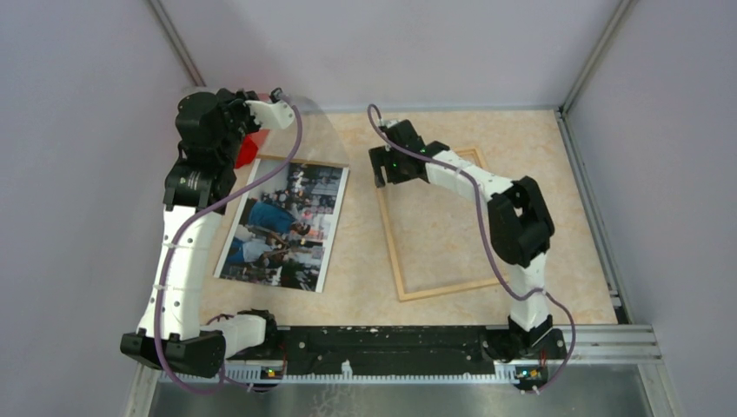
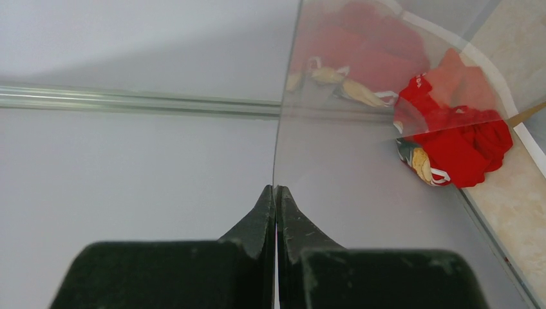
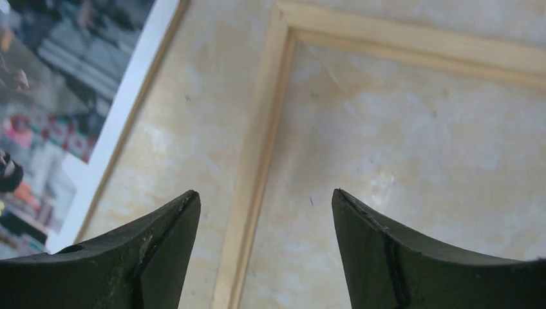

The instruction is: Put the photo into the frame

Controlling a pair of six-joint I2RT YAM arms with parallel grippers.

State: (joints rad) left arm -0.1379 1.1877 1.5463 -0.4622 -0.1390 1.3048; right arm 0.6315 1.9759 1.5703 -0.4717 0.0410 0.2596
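Two grippers, different states: left gripper (image 2: 275,189) is clamping a clear pane (image 2: 351,164) by its edge, and right gripper (image 3: 264,193) is hanging spread over the frame (image 1: 391,248) corner, grasping nothing. Photo (image 1: 282,221) is lying face-up just left of the frame.

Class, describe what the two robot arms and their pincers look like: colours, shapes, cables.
Both the left arm and right arm have white links, black joint housings and a looping purple-grey cable. The left pincer and right pincer have black, scuffed fingers tapering to points.
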